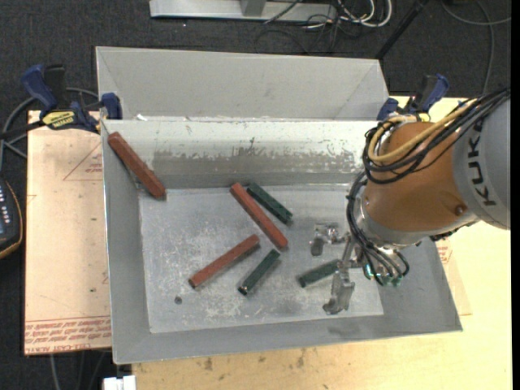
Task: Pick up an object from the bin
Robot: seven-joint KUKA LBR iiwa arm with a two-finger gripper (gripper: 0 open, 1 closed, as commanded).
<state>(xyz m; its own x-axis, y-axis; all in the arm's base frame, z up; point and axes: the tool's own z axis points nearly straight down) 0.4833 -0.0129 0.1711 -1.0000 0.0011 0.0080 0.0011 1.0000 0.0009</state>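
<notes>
At the far left of the grey metal bin (244,88), a leaning red-brown bar (136,165) rests against the left wall near the back corner, well apart from everything else. Further right on the floor lies a low red-brown bar (225,261), slanting up toward the right. Just beside its upper end is a middle dark green bar (259,271), slanted the same way; whether the two touch cannot be told. Behind these, a long red-brown bar (258,215) runs diagonally from the back toward the front right, and a back dark green bar (270,202) lies close along its far side, nearly parallel to it. Right of this group, near the bin's front right part, a short dark green bar (317,275) lies almost level on the floor, its right end slightly raised in the view. The gripper (332,267) is down at the floor here with its jaws spread wide. One finger (327,236) stands behind the bar and the other finger (338,297) stands in front of it, so the right end of the short dark green bar sits in the gap between them. Neither finger clearly presses on the bar, which lies flat on the floor. To the right, the arm's orange cover (414,177) with its cables bulks over the right wall.
</notes>
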